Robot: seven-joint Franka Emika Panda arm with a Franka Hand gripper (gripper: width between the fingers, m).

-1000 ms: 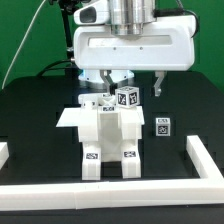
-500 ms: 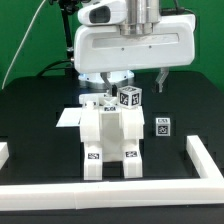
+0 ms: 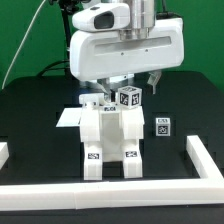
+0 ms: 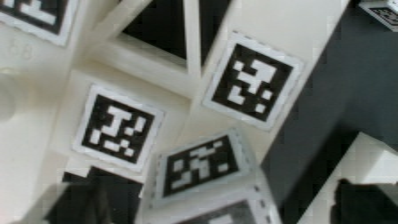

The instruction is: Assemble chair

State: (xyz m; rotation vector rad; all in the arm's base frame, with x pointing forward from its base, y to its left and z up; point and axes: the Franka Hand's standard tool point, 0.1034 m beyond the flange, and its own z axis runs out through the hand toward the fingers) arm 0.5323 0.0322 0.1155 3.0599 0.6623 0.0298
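The tool [image 3: 127,86] is hovering just above the chair [image 3: 108,138]. Its fingers are standing spread and pinching nothing that the exterior view shows. The pale grey finger [image 3: 155,80] on the exterior view's right is hanging clear of the chair's top.

Over the last second the tool has been sliding toward the exterior view's left, while the chair has been shifting slightly to the right on the bench [image 3: 35,100]. That is suggesting a lining-up for a grasp rather than a lift. The tagged block [image 3: 127,98] at the chair's top is sitting between the fingers, and the wrist view is filling with the chair's tags [image 4: 249,80] at close range.

A small tagged piece [image 3: 161,127] is lying near the chair on the exterior view's right, apart from it. A border rail [image 3: 205,160] is running beyond that, farther from the chair.
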